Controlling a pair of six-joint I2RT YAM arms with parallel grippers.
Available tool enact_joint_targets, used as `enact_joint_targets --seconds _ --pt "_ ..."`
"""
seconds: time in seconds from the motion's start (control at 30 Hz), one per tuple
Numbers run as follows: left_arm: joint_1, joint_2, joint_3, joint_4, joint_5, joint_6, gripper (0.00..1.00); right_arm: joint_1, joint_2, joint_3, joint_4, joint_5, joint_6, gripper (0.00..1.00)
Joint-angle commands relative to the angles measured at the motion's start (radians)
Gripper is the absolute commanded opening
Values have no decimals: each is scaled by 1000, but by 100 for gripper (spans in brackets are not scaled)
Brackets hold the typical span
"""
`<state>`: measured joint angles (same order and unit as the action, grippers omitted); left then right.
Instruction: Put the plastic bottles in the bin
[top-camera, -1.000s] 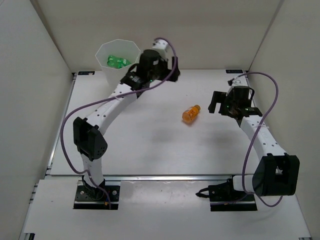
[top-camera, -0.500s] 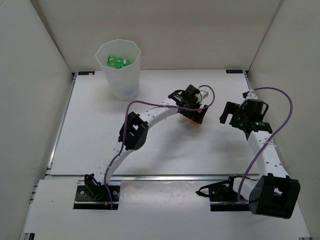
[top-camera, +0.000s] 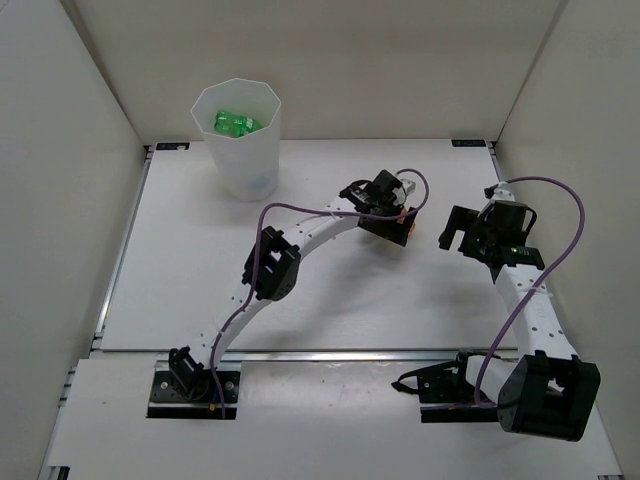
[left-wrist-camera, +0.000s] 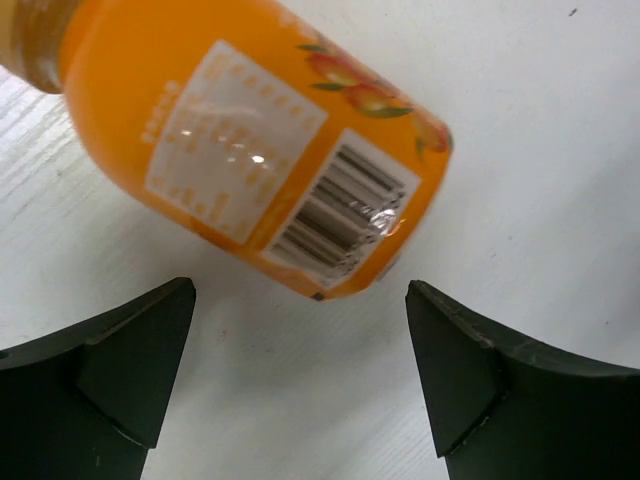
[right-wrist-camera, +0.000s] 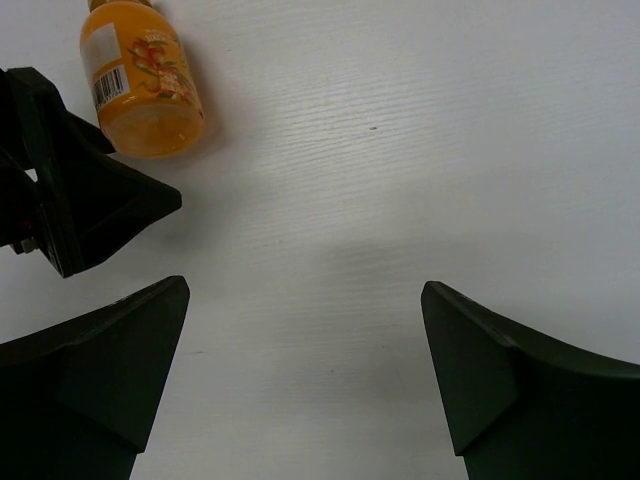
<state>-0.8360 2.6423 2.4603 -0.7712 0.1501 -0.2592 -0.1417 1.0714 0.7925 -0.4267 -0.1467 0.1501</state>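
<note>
An orange plastic bottle (left-wrist-camera: 250, 150) with a white label and barcode lies on its side on the white table. My left gripper (left-wrist-camera: 300, 312) is open just short of the bottle's base, with a dark fingertip on either side and touching nothing. From above, the left gripper (top-camera: 388, 218) covers most of the orange bottle (top-camera: 407, 226). To its right, my right gripper (right-wrist-camera: 305, 290) hangs open over bare table, and the orange bottle (right-wrist-camera: 140, 85) lies at that view's upper left. The translucent white bin (top-camera: 245, 170) stands at the back left, with a green bottle (top-camera: 236, 124) inside it.
White walls enclose the table on the left, back and right. In the right wrist view a dark finger of the left gripper (right-wrist-camera: 85, 200) shows beside the bottle. The right gripper (top-camera: 456, 228) is a short way to the right of the left one.
The left arm swung from the bin down to the orange bottle at mid-table and has hardly moved since. The right arm drew back a little to the right.
</note>
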Motion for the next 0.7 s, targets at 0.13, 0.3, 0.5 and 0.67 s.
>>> enact_joint_targets --seconds 0.13,0.3,0.5,0.67 --pt "60 -152 -53 54 66 -122 99 1 1 60 17 21 -46 99" --pt "77 -222 -170 231 202 -279 98 -1 24 59 11 24 -58 100" --pt "69 -176 -69 296 22 -447 98 -21 39 65 9 35 -63 99" --pt "95 11 176 158 -61 -624 99 -32 53 76 20 45 -75 99"
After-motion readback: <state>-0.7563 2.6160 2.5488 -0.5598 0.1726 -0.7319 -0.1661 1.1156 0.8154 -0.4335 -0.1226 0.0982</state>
